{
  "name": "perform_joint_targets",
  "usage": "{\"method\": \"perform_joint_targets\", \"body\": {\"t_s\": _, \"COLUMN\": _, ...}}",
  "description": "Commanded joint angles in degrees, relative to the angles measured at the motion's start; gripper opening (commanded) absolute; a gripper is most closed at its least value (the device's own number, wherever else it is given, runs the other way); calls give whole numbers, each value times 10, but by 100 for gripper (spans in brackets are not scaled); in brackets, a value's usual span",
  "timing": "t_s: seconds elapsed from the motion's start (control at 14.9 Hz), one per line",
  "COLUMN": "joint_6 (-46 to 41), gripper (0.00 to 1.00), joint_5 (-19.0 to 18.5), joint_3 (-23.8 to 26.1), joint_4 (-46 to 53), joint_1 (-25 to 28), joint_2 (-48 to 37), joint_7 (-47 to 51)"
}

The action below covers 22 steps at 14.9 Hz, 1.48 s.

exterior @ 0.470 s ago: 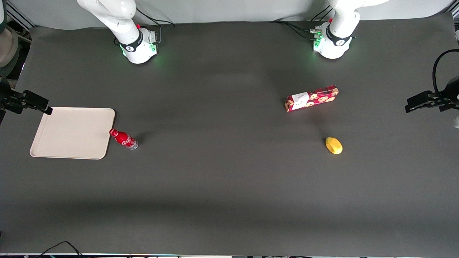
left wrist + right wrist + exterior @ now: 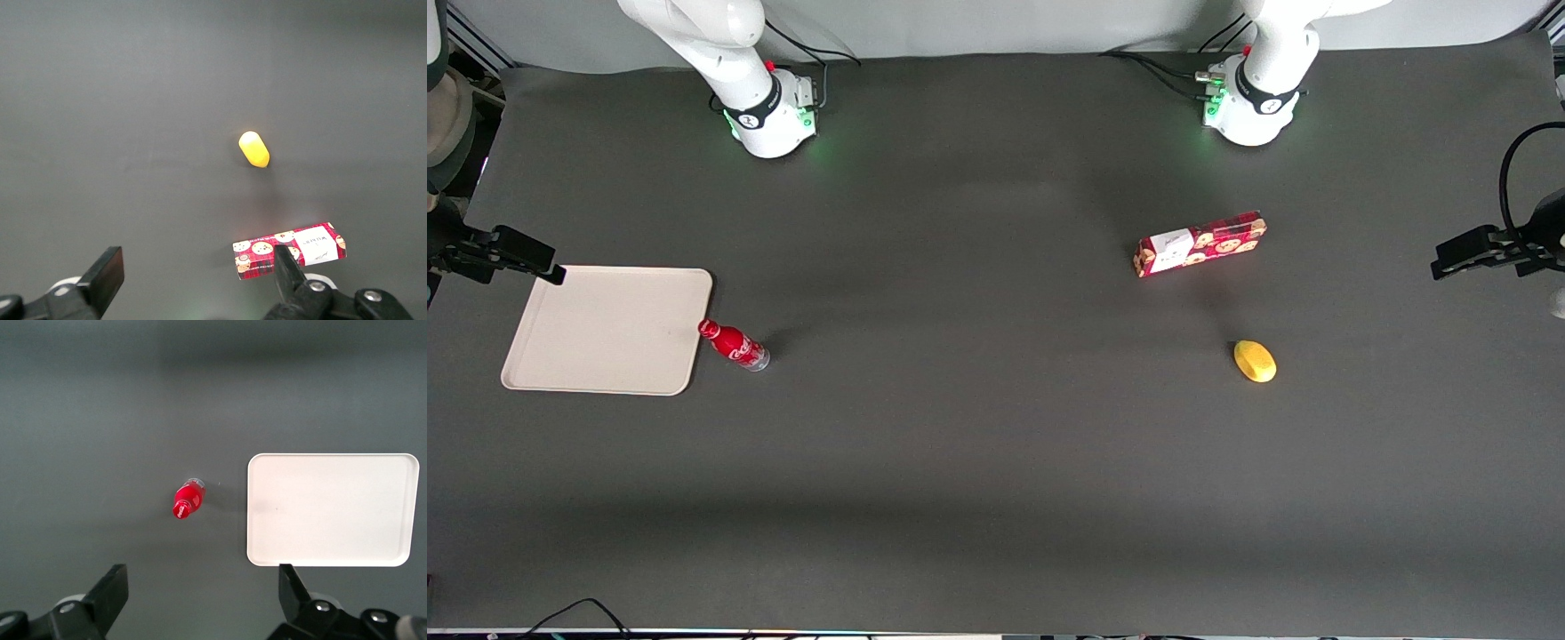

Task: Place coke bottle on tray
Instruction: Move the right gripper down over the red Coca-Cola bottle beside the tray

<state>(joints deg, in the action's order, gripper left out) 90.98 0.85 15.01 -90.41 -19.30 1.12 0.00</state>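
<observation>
Front: we see the gripper point(image 2: 525, 258) high by the tray point(image 2: 605, 333) corner, coke bottle point(image 2: 734, 345) lying beside the tray, away from the jaws | Right wrist: jaws spread wide, holding nothing; bottle point(image 2: 187, 500) and tray point(image 2: 331, 510) lie below them.

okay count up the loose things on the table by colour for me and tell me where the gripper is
Red: 2, the coke bottle and the cookie box.
Beige: 1, the tray.
Yellow: 1, a lemon-like fruit.
Total: 4.
The gripper is open, up above the table near the tray's corner, holding nothing.
</observation>
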Motion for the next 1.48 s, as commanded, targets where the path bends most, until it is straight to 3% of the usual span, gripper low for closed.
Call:
{"method": "perform_joint_targets", "body": {"t_s": 0.0, "joint_6": 6, "gripper": 100, "joint_5": 16, "joint_3": 8, "joint_4": -10, "joint_1": -4, "joint_2": 0, "joint_7": -10}}
{"method": "perform_joint_targets", "body": {"t_s": 0.34, "joint_6": 52, "gripper": 100, "joint_5": 15, "joint_3": 15, "joint_4": -38, "joint_1": 1, "joint_2": 25, "joint_7": -9}}
{"method": "perform_joint_targets", "body": {"t_s": 1.01, "joint_6": 330, "gripper": 100, "joint_5": 6, "joint_3": 59, "joint_4": -312, "joint_1": 1, "joint_2": 21, "joint_7": -8}}
{"method": "perform_joint_targets", "body": {"t_s": 1.21, "joint_6": 373, "gripper": 100, "joint_5": 6, "joint_3": 60, "joint_4": -349, "joint_1": 1, "joint_2": 23, "joint_7": -8}}
{"method": "perform_joint_targets", "body": {"t_s": 1.41, "joint_6": 387, "gripper": 100, "joint_5": -29, "joint_3": 60, "joint_4": -367, "joint_1": 0, "joint_2": 33, "joint_7": -8}}
